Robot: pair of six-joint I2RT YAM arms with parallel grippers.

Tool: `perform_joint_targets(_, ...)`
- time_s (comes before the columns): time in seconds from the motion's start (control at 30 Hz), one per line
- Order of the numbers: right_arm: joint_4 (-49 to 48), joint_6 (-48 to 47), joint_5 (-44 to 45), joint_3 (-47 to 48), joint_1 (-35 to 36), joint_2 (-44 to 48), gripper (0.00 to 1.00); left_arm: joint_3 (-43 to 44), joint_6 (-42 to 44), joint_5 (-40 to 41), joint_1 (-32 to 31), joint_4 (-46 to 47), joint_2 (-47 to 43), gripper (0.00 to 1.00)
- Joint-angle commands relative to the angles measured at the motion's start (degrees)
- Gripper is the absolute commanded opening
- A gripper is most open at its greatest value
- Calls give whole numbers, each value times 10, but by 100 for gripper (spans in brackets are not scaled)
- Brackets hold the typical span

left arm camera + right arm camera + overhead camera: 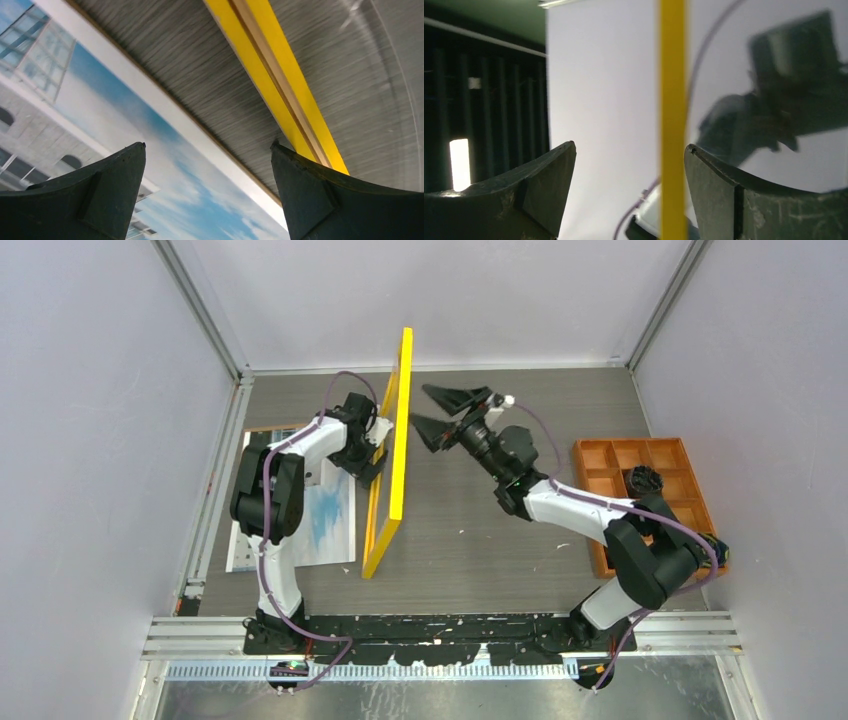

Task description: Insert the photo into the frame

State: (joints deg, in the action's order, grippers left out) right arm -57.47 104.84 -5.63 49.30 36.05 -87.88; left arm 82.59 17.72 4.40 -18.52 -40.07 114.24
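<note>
So the frame (398, 440) is standing up on its edge mid-tabletop (480, 530), running roughly 12 to 6 o'clock. The left gripper (378, 448) is right up against its 9 o'clock side with the jaws wide apart. The right gripper (420, 407) sits just off the 3 o'clock side, also spread, not clamping anything. The photo (325, 520) lies flat, picture up, at 9 o'clock. There's an orange tray (600, 455) at 3.

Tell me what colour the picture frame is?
The frame is bright yellow, clearest in the top external view.
</note>
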Motion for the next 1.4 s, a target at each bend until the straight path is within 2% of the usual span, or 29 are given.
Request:
perform_joint_targets(0.0,162,-27,22,-7,49,-32,83,-11,-31,-86,-27,24,-5,99)
perform_joint_targets(0.13,250,-93,48,11,53,4,85,-5,-33,-86,-27,18,-7,99)
perform_joint_targets(0.4,308,-157,44,37,53,52,88,-9,-26,-64,-27,19,-9,99)
perform_joint_targets(0.8,317,-159,21,51,47,119,91,-5,-22,-25,-26,13,-16,99)
perform_joint_targets(1.0,459,-225,14,85,39,153,91,8,-19,-21,-21,-5,-39,100)
perform_joint_targets(1.1,499,-239,-12,85,18,167,91,39,-18,-40,-1,-46,-73,100)
perform_joint_targets(1.27,478,-227,-31,67,-1,170,90,155,-18,-148,47,-166,-150,100)
perform_joint_targets(1.37,466,-224,-41,74,-2,158,89,203,-18,-219,49,-236,-190,100)
